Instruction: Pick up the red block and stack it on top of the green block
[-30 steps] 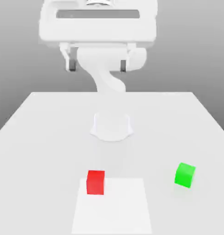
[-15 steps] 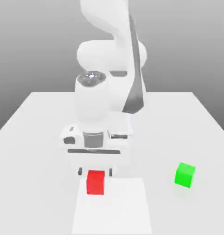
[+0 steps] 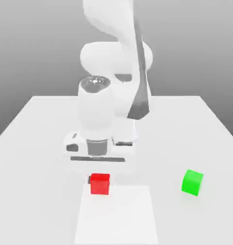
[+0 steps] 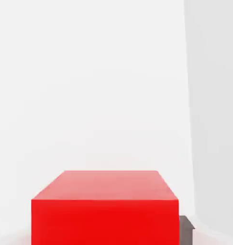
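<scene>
The red block (image 3: 100, 185) sits at the far edge of a paler square on the table, between the fingers of my gripper (image 3: 100, 180), which is shut on it from above. In the hand view the red block (image 4: 105, 210) appears large and close, with one dark fingertip (image 4: 186, 228) against its side. The block looks slightly raised off the table. The green block (image 3: 192, 182) rests on the table at the exterior view's right, well apart from the gripper and about level with the red block.
A white table (image 3: 37, 143) carries a paler square patch (image 3: 116, 215) near its front edge. My white arm (image 3: 113, 95) rises over the table's middle, behind the red block.
The arm came down from high up onto the red block. In the last half second the fingers shut on the block and it moved up a little.
</scene>
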Available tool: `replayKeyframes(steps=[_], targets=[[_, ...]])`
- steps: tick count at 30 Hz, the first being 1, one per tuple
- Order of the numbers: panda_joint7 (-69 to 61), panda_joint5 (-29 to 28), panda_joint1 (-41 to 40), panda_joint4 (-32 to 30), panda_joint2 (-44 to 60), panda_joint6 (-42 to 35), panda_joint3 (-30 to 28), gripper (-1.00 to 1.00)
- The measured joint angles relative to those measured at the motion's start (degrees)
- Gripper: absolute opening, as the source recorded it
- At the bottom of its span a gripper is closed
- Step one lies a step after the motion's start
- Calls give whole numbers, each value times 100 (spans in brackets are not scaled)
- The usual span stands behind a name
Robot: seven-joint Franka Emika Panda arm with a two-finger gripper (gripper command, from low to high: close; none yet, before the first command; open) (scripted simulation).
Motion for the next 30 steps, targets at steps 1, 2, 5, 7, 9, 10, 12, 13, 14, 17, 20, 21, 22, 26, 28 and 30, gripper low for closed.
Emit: replayKeyframes(steps=[1,2,5,7,9,10,12,13,14,17,20,21,22,26,28,30], targets=[[-65,11,195,9,-118,-125,95,-100],[-165,36,393,34,-199,-229,209,-100],[-559,152,1027,152,-338,-479,647,-100],[-850,245,1469,241,-408,-636,979,-100],[-1140,347,1909,326,-474,-782,1328,-100],[-1282,395,2136,368,-506,-855,1496,-100],[-1528,456,2552,452,-517,-949,1816,-100],[-1537,402,2624,478,-407,-866,1900,-100],[-1493,305,2666,495,-249,-728,1929,-100],[-1181,-161,2716,528,331,-203,1869,-100],[-934,-511,2768,546,712,142,1720,100],[-934,-511,2768,546,712,142,1720,100],[-934,-511,2768,546,712,142,1720,100],[-924,-528,2798,546,738,171,1690,100],[-1132,-236,2821,534,430,-109,1753,100],[-1346,65,2898,518,44,-465,1749,100]])
